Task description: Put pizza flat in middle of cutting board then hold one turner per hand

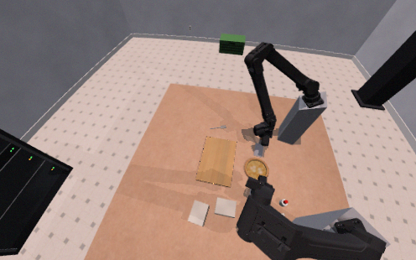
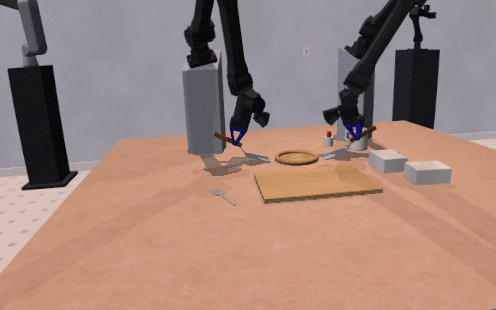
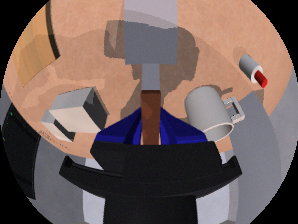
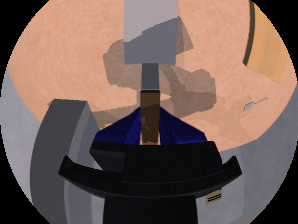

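The round pizza (image 1: 256,168) lies on the table just beside the wooden cutting board (image 1: 216,160), off its long edge; it also shows in the exterior view (image 2: 296,157). My right gripper (image 2: 236,135) is shut on a turner's brown handle, and the grey blade (image 2: 257,157) slants down close to one side of the pizza. My left gripper (image 2: 356,131) is shut on the other turner, whose blade (image 2: 334,154) lies low at the opposite side.
A grey mug (image 3: 209,111) and a red-capped shaker (image 3: 253,71) stand close to my left gripper. Two white blocks (image 1: 199,212) (image 1: 226,207) lie past the board's short end. A small metal utensil (image 2: 223,196) lies on the table. Grey arm pedestals (image 2: 202,102) stand behind.
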